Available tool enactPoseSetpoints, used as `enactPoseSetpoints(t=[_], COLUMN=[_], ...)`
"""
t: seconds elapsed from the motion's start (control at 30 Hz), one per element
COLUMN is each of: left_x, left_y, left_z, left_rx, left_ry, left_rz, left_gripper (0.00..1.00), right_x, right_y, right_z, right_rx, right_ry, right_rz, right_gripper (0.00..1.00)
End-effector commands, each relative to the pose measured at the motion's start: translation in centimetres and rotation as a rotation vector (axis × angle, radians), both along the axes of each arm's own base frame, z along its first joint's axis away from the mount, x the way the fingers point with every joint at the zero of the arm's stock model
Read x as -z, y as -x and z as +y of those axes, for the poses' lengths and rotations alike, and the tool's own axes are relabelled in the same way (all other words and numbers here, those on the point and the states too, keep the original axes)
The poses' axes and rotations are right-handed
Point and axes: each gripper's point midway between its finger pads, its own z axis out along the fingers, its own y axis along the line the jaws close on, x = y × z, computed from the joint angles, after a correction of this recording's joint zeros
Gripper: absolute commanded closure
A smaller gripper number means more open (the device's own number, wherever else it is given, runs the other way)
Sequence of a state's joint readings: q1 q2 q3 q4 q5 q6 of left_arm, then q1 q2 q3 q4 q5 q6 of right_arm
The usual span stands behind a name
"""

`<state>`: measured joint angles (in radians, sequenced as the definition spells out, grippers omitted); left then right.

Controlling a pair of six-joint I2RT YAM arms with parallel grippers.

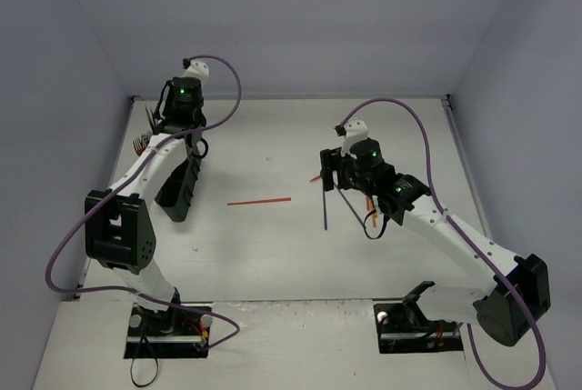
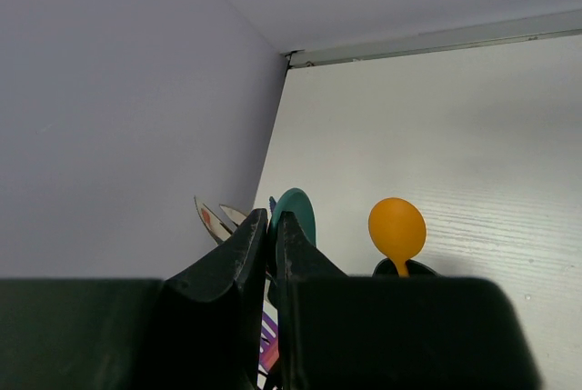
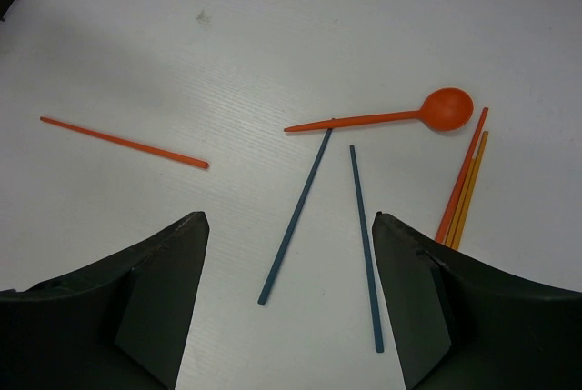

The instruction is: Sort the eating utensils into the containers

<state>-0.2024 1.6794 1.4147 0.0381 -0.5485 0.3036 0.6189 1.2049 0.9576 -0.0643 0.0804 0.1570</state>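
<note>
- The left gripper (image 2: 271, 226) is shut, its two fingers (image 2: 238, 258) closed on a teal spoon. It points toward the far left corner, where the table (image 2: 436, 135) meets the wall (image 2: 118, 117).
- Utensils stand upright just beyond its fingertips. A yellow-orange spoon (image 2: 397, 228) is a little to their right. Two silvery tips (image 2: 215, 217) are to their left, close to the wall.
- Seen from above, a black holder (image 1: 179, 192) lies under the left forearm. A bunch of utensil ends (image 1: 141, 143) pokes out on the arm's left side.
- The right gripper (image 3: 289, 226) is spread wide and holds nothing. It hangs over the table, facing down.
- Two chopsticks lie on the table between its fingers. The slanted blue chopstick (image 3: 296, 216) is toward the left finger (image 3: 164, 290). The straighter blue chopstick (image 3: 366, 248) is toward the right finger (image 3: 436, 299).
- Ahead of the fingers lies an orange spoon (image 3: 400, 118), flat, with its bowl to the right. The far end of the slanted blue chopstick meets its handle.
- Just ahead of the right finger, a paired orange chopstick (image 3: 464, 172) and a yellow chopstick (image 3: 469, 190) lie side by side. Their near ends are hidden behind that finger.
- Ahead and left of the left finger, a lone orange chopstick (image 3: 124, 142) lies well apart from the rest.
</note>
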Motion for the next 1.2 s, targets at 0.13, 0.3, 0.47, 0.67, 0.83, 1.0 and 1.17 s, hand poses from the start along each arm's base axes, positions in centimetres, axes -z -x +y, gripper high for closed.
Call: enactPoseSetpoints(t=[0.13, 0.3, 0.47, 0.67, 0.83, 1.0, 1.17], left_x=[-11.0, -13.3, -11.2, -5.3, -2.5, -1.3, -1.5], left_y=[1.3, 1.9, 1.5, -0.1, -0.8, -0.3, 1.2], left_z=[1.0, 1.0, 1.2, 1.3, 1.5, 1.3, 1.5], left_rx=[-0.018, -0.006, -0.017, -0.035, -0.059, -0.061, -0.073], left_ry=[0.042, 0.035, 0.018, -0.010, -0.008, 0.026, 0.050], left_rz=[-0.261, -0.312, -0.267, -0.186, -0.151, -0.144, -0.157], left_gripper=[1.00, 1.00, 1.00, 1.00, 1.00, 0.83, 0.52], right_x=[-0.4, -0.2, 0.1, 0.6, 0.8, 1.6, 1.4], right_y=[-0.9, -1.0, -1.0, -0.9, -0.7, -0.7, -1.6], right_z=[0.3, 0.7, 0.6, 0.3, 0.4, 0.0, -0.1], right_rx=[0.002, -0.010, -0.012, -0.012, -0.027, -0.011, 0.053], right_ry=[-0.043, -0.043, -0.036, -0.031, -0.028, -0.019, -0.037], right_rz=[-0.017, -0.008, -0.002, 0.006, 0.011, 0.025, 0.032], right_gripper=[0.30, 0.30, 0.30, 0.30, 0.30, 0.30, 0.30])
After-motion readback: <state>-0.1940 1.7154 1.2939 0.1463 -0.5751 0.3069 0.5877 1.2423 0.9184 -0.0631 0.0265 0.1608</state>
